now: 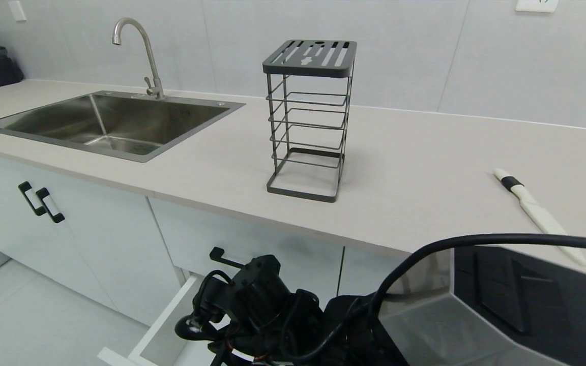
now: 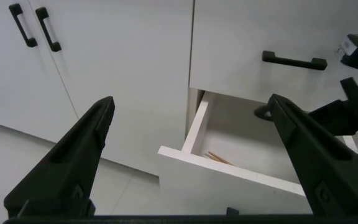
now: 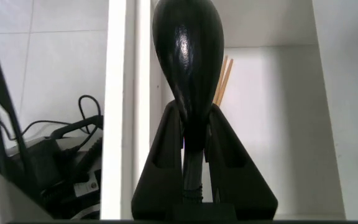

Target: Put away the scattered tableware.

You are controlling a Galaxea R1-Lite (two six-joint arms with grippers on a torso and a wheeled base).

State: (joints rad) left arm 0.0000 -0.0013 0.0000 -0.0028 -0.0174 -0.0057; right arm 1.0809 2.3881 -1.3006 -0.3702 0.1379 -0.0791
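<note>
Hovering over the open drawer (image 2: 229, 171), we have the right gripper (image 3: 190, 134) clenched on the spoon (image 3: 188, 56), bowl pointing outward so it can go in beside the chopsticks (image 3: 222, 81) lying inside. Our left gripper (image 2: 191, 102) hangs spread wide, holding nothing, facing the drawer. Up on the counter (image 1: 425, 168), the knife (image 1: 537, 211) lies well apart from the rack (image 1: 309, 122), probably our next pickup.

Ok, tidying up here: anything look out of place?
A white knife lies loose near the front edge of the countertop, right of the empty slotted knife rack, not stowed. The drawer below stands open.
</note>
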